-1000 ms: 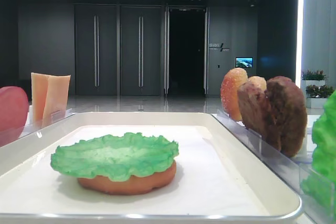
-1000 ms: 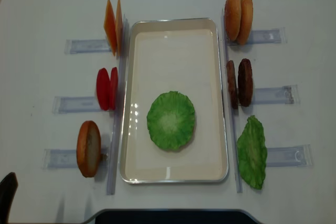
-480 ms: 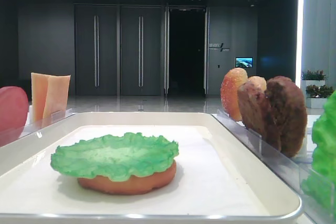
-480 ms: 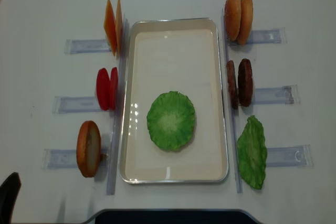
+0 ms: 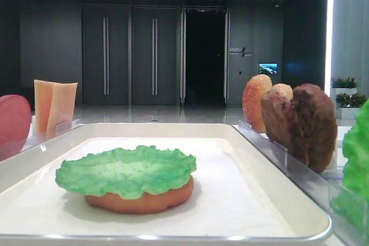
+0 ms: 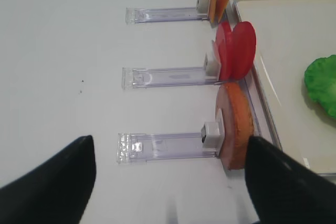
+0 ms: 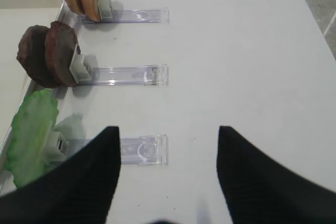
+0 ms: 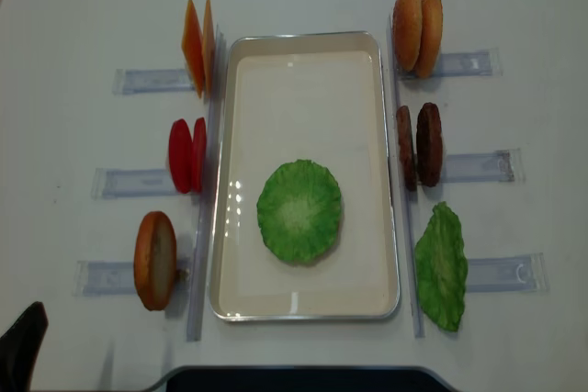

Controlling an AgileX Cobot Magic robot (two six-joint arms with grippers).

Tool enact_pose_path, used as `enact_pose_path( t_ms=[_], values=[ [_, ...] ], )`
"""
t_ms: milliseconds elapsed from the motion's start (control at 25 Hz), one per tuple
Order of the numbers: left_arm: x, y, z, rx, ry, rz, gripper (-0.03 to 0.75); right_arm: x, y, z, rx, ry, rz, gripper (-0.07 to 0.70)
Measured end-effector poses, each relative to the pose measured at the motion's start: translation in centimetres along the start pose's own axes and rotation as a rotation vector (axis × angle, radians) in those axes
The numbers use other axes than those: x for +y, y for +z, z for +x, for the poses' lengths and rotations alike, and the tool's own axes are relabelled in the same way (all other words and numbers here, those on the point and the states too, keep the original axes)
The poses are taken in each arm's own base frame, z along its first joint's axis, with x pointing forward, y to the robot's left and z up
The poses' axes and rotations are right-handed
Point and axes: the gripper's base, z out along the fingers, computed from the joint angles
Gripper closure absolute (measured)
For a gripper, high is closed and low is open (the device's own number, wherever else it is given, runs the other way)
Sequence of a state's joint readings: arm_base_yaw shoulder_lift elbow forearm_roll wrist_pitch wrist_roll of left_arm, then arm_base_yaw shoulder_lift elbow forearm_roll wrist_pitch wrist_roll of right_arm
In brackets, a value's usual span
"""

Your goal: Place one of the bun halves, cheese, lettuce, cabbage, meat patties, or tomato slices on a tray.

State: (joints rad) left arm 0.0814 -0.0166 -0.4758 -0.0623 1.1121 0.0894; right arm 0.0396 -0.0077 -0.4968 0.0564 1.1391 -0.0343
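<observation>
Nearest, left gripper spread wide and empty over bare table, short of the upright bun half in its clear holder left of the tray. Right gripper likewise spread, empty, short of the holder carrying a standing lettuce leaf right of the tray. On the tray's near half, lettuce lying flat atop a bun half. Farther along the tray's left, tomato slices, then cheese; along its right, meat patties, then bun halves.
</observation>
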Motion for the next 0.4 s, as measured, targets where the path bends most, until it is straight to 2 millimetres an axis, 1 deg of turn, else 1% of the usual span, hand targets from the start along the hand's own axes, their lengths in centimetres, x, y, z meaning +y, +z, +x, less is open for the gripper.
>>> enact_pose_path(
  t_ms=[400],
  values=[
    [0.0, 0.0, 0.0, 0.0, 0.0, 0.0, 0.024, 0.0, 0.0, -0.01, -0.001, 0.0, 0.0, 0.215]
  ],
)
